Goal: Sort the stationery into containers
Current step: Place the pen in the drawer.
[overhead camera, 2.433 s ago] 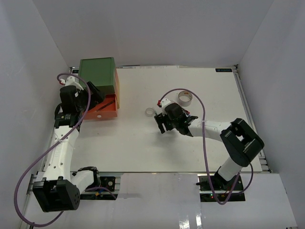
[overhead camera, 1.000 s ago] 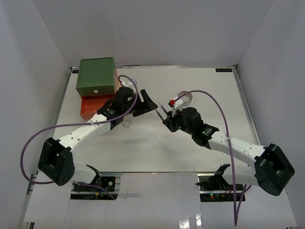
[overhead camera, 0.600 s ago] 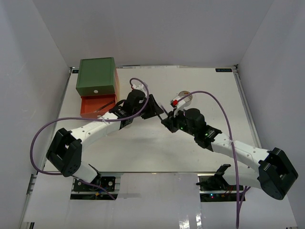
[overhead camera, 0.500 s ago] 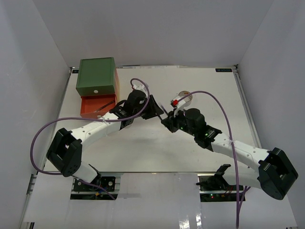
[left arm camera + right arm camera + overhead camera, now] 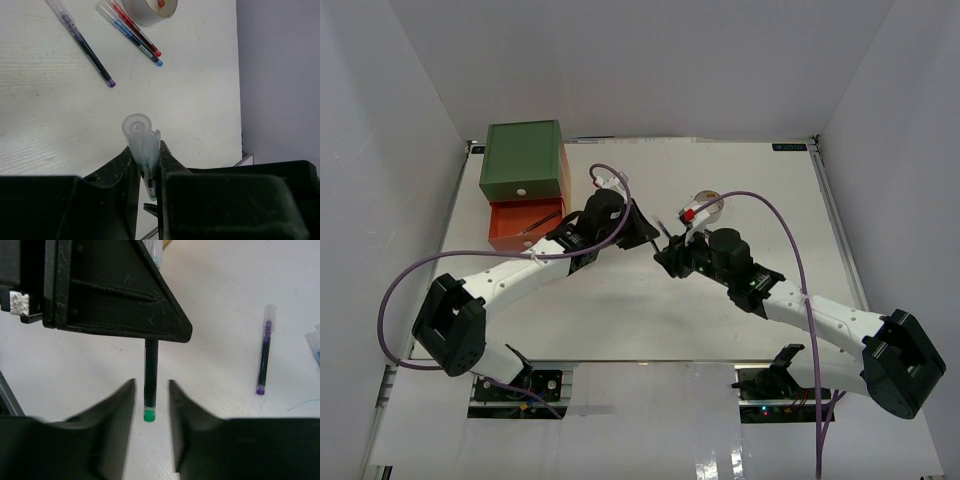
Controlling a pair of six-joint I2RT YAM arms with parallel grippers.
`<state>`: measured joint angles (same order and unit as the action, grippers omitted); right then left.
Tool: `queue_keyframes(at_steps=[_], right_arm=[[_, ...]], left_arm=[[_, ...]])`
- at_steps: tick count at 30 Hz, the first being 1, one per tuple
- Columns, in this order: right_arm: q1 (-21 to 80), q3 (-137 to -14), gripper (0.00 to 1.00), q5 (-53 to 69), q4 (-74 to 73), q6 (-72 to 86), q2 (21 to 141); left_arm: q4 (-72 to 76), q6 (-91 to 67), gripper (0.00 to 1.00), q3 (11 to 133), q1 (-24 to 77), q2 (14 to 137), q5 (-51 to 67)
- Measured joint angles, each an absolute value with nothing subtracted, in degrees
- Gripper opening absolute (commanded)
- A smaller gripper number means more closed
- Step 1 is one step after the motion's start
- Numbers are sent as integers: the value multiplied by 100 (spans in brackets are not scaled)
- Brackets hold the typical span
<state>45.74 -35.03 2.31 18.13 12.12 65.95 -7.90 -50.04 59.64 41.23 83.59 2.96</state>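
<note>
This looks like a robotics lab test cell. A white table (image 5: pixel 620 310) is closed in by plain white walls (image 5: pixel 650 60). The left arm (image 5: pixel 510 278) and the right arm (image 5: pixel 820 315) are mounted at its near edge with loose purple cables (image 5: pixel 788 240). The only props are pens (image 5: pixel 85 45), a roll of tape and a small drawer chest (image 5: pixel 525 160).

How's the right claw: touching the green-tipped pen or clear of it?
Apart. In the right wrist view the green-tipped pen hangs inside the right claw, with table showing on both sides.
</note>
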Motion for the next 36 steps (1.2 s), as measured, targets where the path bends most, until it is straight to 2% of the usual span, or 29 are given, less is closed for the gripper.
queue_keyframes(at_steps=[2,3,4,6,10,20,26,32,33,36], right_arm=[[4576,-3503,57,209,1800,1210,6591],[4576,-3500,69,196,1787,1216,6580],[4576,-3500,75,167,1767,1227,6556],[4576,-3494,85,126,1717,1188,6469],[4576,-3476,98,-56,1625,1162,6213],[4576,-3240,95,-368,1409,1044,5922],[4576,-3168,95,-434,1321,1011,5916],[4576,-3074,95,-491,1304,982,5865],[4576,-3057,95,-510,1304,974,5846],[4576,-2998,95,-591,1291,932,5774]], left_arm=[[-786,-5009,8,5929,4121,8296,217],[-768,-5011,7,5894,4108,8250,154],[-768,-5028,7,5852,4091,8195,110],[-757,-5074,7,5736,4003,8049,38],[-773,-5188,7,5461,3520,7583,-32],[-1066,-5419,10,5009,1378,6099,-329],[-1114,-5548,14,4831,287,5955,-69],[-1103,-5756,27,4735,-429,6519,405],[-1100,-5784,33,4735,-464,6635,443],[-1105,-5837,41,4735,-528,6908,572]])
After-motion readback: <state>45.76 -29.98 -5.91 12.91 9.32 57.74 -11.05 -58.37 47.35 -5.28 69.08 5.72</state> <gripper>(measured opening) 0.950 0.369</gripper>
